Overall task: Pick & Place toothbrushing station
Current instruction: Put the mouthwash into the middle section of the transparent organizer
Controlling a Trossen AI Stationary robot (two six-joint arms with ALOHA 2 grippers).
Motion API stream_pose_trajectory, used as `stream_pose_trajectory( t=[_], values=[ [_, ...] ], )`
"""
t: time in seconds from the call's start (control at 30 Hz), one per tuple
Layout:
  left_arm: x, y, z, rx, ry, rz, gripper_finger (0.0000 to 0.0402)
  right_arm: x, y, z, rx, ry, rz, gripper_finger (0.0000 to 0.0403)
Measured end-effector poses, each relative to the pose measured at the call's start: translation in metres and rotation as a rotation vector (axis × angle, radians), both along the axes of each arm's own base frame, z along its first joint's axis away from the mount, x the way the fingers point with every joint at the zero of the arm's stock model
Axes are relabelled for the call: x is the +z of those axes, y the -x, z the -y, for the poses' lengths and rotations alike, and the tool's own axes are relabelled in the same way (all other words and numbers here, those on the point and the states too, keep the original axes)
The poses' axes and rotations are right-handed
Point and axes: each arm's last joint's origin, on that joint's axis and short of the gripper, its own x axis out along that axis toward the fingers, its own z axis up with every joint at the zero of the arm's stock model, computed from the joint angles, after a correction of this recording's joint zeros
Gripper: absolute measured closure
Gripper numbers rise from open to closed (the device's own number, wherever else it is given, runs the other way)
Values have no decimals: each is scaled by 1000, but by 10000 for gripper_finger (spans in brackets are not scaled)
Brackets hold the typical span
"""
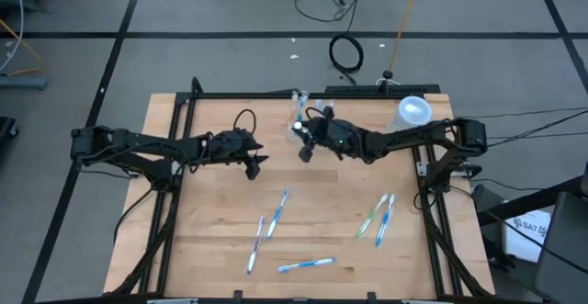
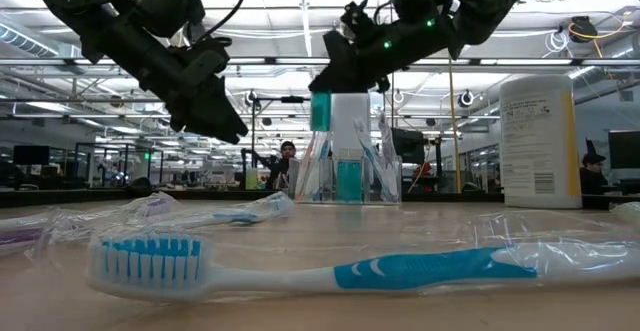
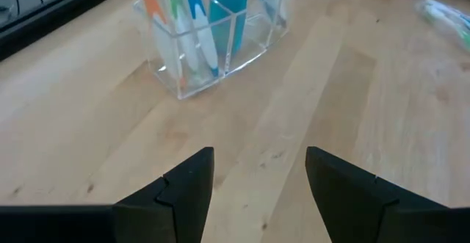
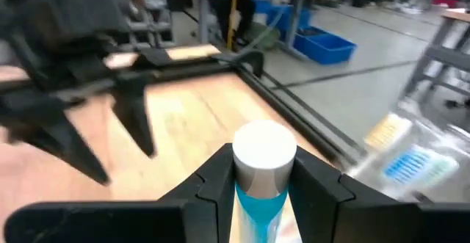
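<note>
The toothbrushing station point(image 1: 301, 126) is seen standing upright on the wooden table point(image 1: 211, 221), toward twelve o'clock of the centre in the high view, with toothbrushes and a teal tube held in its clear compartments. The right claw point(image 4: 263, 171) is closed on a white-capped teal tube point(image 4: 262, 171), held between its fingers just at the station. The left claw point(image 3: 258, 175) is held wide apart and empty above bare wood, at nine o'clock of the station and near it. Wrapped toothbrushes point(image 1: 276, 214) are scattered toward six o'clock. A whitish cylinder point(image 1: 413, 113) is placed at three o'clock of the station.
</note>
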Motion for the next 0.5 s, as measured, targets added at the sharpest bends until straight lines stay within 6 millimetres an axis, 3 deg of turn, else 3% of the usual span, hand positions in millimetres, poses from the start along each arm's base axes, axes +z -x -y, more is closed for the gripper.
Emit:
stream_pose_trajectory(
  t=[0.5],
  values=[
    [1, -1, 4, -27, -5, 11, 178, -23, 11, 14, -139, -47, -108, 307]
  ],
)
